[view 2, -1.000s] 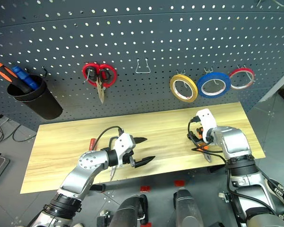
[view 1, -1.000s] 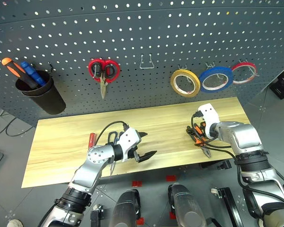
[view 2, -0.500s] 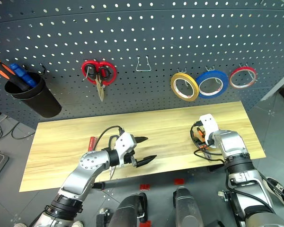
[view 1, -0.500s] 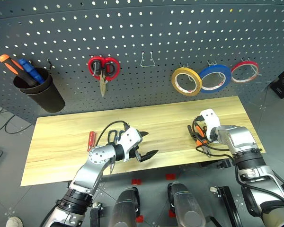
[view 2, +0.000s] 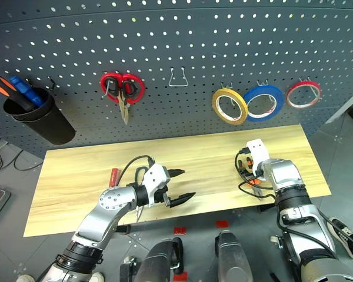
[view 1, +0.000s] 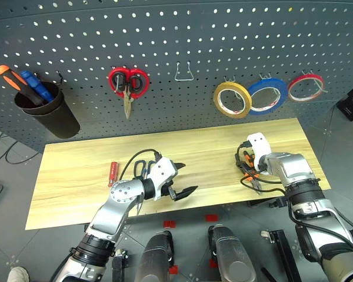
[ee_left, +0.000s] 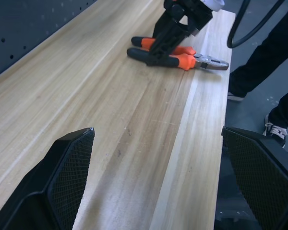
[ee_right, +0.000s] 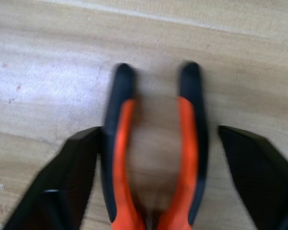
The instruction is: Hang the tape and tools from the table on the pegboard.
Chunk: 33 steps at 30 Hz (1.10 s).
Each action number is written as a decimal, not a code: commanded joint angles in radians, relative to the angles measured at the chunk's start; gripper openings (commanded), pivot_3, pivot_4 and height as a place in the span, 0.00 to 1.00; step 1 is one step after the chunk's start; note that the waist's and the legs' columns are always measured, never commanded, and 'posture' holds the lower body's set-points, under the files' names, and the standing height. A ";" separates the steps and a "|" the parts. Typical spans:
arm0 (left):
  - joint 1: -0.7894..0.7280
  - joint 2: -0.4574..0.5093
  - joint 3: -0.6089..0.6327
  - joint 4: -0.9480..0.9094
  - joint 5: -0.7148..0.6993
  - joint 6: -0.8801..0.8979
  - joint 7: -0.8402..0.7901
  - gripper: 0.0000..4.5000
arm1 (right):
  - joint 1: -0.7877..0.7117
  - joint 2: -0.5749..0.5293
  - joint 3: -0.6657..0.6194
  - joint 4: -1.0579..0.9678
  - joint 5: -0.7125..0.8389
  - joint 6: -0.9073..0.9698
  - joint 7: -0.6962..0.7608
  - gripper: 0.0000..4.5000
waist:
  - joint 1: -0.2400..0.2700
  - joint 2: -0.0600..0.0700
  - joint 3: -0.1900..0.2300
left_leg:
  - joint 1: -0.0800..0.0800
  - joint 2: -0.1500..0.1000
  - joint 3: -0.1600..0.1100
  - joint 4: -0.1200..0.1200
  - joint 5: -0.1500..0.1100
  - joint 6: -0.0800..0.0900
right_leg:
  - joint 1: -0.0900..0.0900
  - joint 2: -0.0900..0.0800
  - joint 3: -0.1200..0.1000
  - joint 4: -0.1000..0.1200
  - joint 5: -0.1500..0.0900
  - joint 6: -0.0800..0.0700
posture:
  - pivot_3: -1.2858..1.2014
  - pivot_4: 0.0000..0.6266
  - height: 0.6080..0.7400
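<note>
The orange-and-black pliers (ee_right: 121, 158) lie flat near the right end of the table (view 1: 76, 176). My right gripper (ee_right: 158, 134) is open and astride their two handles; one finger touches a handle, the other stands just clear. Over the table's middle my left gripper (view 1: 187, 178) hovers open with nothing in it. The red screwdriver (view 1: 112, 174) lies to its left. The dark-handled scissors (view 1: 139, 170) lie partly hidden under my left arm. The blue tape (view 1: 275, 83) hangs on the pegboard (view 1: 194, 35).
On the pegboard hang red-handled scissors (view 1: 128, 85), a bare wire hook (view 1: 183, 73), a yellow ring (view 1: 231, 100) and a thin red ring (view 1: 305, 87). A black cup (view 1: 47, 114) at the left holds orange- and blue-handled tools. A person's dark trouser leg (ee_left: 259, 62) stands past the table's right end.
My right gripper has sunk onto the pliers and its fingers have narrowed around the handles. My left gripper has stayed put. The head camera has tilted slightly.
</note>
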 commanded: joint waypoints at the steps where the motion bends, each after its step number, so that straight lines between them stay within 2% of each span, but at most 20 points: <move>1: 0.000 0.001 -0.001 -0.042 -0.018 -0.004 -0.007 1.00 | 0.000 0.001 -0.019 0.010 -0.008 -0.012 -0.006 0.67 | 0.000 0.000 0.000 | 0.000 0.000 0.000 0.000 0.000 0.000 | 0.000 0.000 0.000 0.000 0.000 0.000 | 0.46 0.63 1.00; 9: -0.010 0.007 0.009 -0.039 -0.022 -0.007 -0.011 1.00 | 0.022 -0.019 0.014 -0.051 -0.017 -0.091 0.043 0.67 | 0.001 0.000 0.001 | 0.000 0.000 0.000 -0.001 0.000 0.000 | 0.000 0.000 0.000 -0.001 0.000 0.000 | 0.46 0.60 1.00; 12: 0.001 0.013 0.027 -0.081 -0.044 0.016 -0.006 1.00 | 0.079 -0.049 0.042 -0.224 0.003 -0.156 0.135 0.67 | 0.002 0.000 0.001 | -0.002 0.000 -0.001 -0.001 0.000 0.000 | -0.001 0.000 -0.001 -0.001 0.000 0.000 | 0.45 0.58 1.00; 16: 0.083 0.039 0.053 -0.208 -0.080 0.066 0.010 1.00 | 0.181 -0.048 0.004 -0.481 0.046 -0.189 0.154 0.67 | -0.002 0.001 0.000 | -0.005 0.001 0.000 -0.001 0.001 -0.001 | -0.005 0.000 -0.001 0.000 0.000 0.000 | 0.45 0.53 1.00; 21: 0.153 0.062 0.118 -0.330 -0.112 0.123 0.065 1.00 | 0.238 0.017 -0.039 -0.668 0.086 -0.230 0.110 0.67 | 0.003 0.000 0.000 | -0.007 0.001 -0.002 -0.001 0.003 -0.006 | -0.006 0.000 -0.002 0.000 0.000 0.000 | 0.44 0.47 1.00; 25: 0.231 0.062 0.197 -0.502 -0.156 0.211 0.154 1.00 | 0.265 0.098 -0.048 -0.764 0.064 -0.320 0.031 0.67 | 0.009 0.000 -0.002 | -0.008 0.000 -0.004 -0.001 0.004 -0.008 | -0.008 0.000 -0.003 0.001 0.000 0.000 | 0.45 0.44 1.00; 28: 0.294 0.071 0.266 -0.628 -0.174 0.268 0.216 1.00 | 0.238 0.152 -0.037 -0.773 0.049 -0.416 -0.004 0.67 | 0.011 -0.001 -0.004 | -0.011 0.000 -0.002 -0.001 0.006 -0.011 | -0.012 0.001 -0.003 0.001 0.000 0.000 | 0.46 0.41 1.00; 33: 0.291 0.065 0.370 -0.731 -0.200 0.352 0.323 1.00 | 0.123 0.227 -0.032 -0.669 0.012 -0.598 -0.062 0.67 | 0.024 -0.003 -0.011 | -0.013 0.000 -0.003 0.000 0.009 -0.013 | -0.015 0.002 -0.004 0.007 0.000 0.000 | 0.49 0.36 1.00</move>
